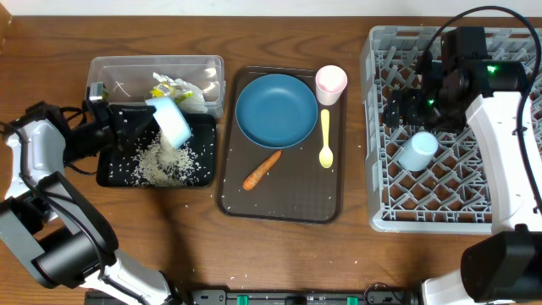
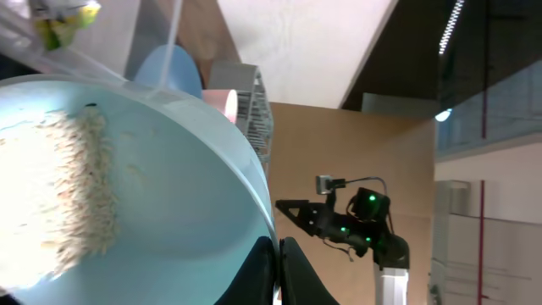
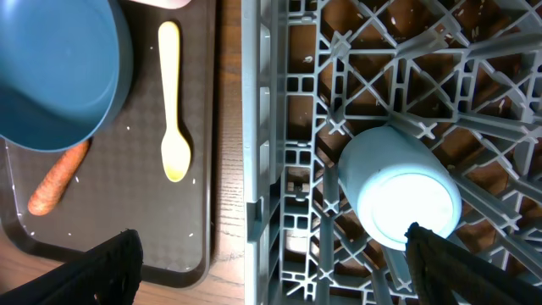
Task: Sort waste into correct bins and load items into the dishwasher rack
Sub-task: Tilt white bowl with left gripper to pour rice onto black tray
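got left gripper (image 1: 125,127) clamped on the rim of the white-and-pale-blue bowl (image 1: 172,123), left of frame in overhead. holding it tipped, mouth down toward lower right, directly over the black tray (image 1: 110,175).

seeing a rice pile (image 1: 165,161) on the tray under the lip, plus a band of rice (image 2: 80,191) on the bowl's inner wall in left wrist view. judging the dump not finished. probably needs more tilt or a shake, with the lip kept inside the tray edge; otherwise risking grains on the tabletop (image 1: 51,51).

noting clear tub (image 1: 127,68) just above the tray in frame, with crumpled paper and yellow wrapper (image 1: 174,87) inside.

key geometry for the bowl's next leg: putting dishwasher rack (image 1: 398,212) at far right of frame, well apart from the bowl, with brown serving tray (image 1: 279,203) between. looks like a long reach for the left arm; much nearer for the right.

keeping right gripper (image 1: 405,108) over the rack's upper left, fingers wide apart, holding nothing. seeing light blue cup (image 3: 406,195) among the pegs just below it, base toward the camera.

not yet sorted, all on the serving tray: dark blue plate (image 1: 276,110), pink cup (image 1: 331,83), yellow spoon (image 1: 326,140) with long axis top-to-bottom of frame, carrot (image 1: 262,170) lying diagonal, lower left to upper right. placing spoon and pink cup at the tray's right edge, closest to the right gripper.
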Robot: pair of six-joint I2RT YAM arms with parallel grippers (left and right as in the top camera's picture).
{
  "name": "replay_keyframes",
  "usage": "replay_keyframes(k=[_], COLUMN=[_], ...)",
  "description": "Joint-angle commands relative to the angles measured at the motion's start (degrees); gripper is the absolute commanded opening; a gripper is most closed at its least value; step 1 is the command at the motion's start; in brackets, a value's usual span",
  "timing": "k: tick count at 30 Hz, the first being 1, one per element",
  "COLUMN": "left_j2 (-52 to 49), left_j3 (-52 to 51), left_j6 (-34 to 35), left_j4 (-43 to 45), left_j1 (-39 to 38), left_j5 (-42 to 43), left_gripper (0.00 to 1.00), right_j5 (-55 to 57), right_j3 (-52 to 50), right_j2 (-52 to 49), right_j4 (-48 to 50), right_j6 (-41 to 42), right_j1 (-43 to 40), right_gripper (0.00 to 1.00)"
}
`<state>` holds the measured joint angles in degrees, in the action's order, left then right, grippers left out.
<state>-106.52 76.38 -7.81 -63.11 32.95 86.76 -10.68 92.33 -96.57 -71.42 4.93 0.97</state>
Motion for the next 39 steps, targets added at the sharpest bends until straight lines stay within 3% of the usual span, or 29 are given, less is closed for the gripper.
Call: replay_keyframes(k=[1,24,39], left_j2=[-0.55,-0.33,-0.13], left_j3=[-0.2,-0.2,-0.2], left_j6=[-1.62,-2.05,-2.58], left_j4=[-0.33,-7.37,-5.46], left_j1=[0.33,2.27,3.78], left_j5=[3.39,3.37,1.57], left_gripper=[0.06,0.06,0.06], right_j5=[0.15,0.15,0.13], right_j3=[1.2,1.2,1.2], right_j2=[1.01,1.01,1.01], right_j4=[-0.24,-0.02,-0.13], right_j6=[-0.96,-1.01,-1.25], right_j1=[-0.28,-0.28,-0.28], right_gripper=[0.97,0.97,0.97])
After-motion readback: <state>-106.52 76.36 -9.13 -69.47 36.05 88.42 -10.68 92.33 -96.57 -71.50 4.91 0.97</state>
